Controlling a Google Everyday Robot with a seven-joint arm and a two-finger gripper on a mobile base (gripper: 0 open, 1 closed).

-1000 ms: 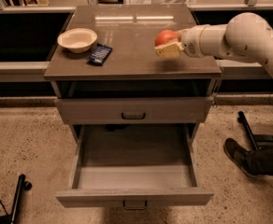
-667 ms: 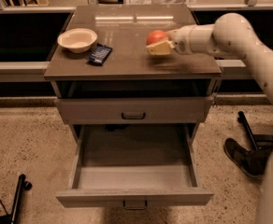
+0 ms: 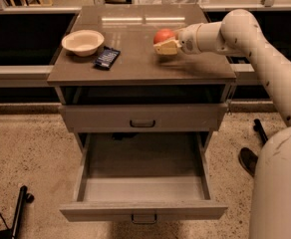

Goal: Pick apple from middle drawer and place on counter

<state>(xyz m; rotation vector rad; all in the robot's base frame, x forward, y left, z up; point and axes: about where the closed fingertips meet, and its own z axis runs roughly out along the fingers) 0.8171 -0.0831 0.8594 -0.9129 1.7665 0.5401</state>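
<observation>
The apple (image 3: pixel 162 35), red-orange, is between the fingers of my gripper (image 3: pixel 166 43), which is opening to let it go. It rests on the right-middle of the counter (image 3: pixel 135 66), the glossy grey-brown top of the cabinet. My white arm reaches in from the right. The middle drawer (image 3: pixel 143 211) is pulled fully open below. Its grey inside shows nothing in it.
A cream bowl (image 3: pixel 82 42) and a dark snack packet (image 3: pixel 107 57) lie on the left part of the counter. The upper handled drawer (image 3: pixel 143 117) is closed. A lower part of my white arm is at the right. A black stand leg (image 3: pixel 18 208) lies on the floor at the left.
My gripper has carried the apple leftwards over the counter, from near the right edge toward the middle. The drawer stays open.
</observation>
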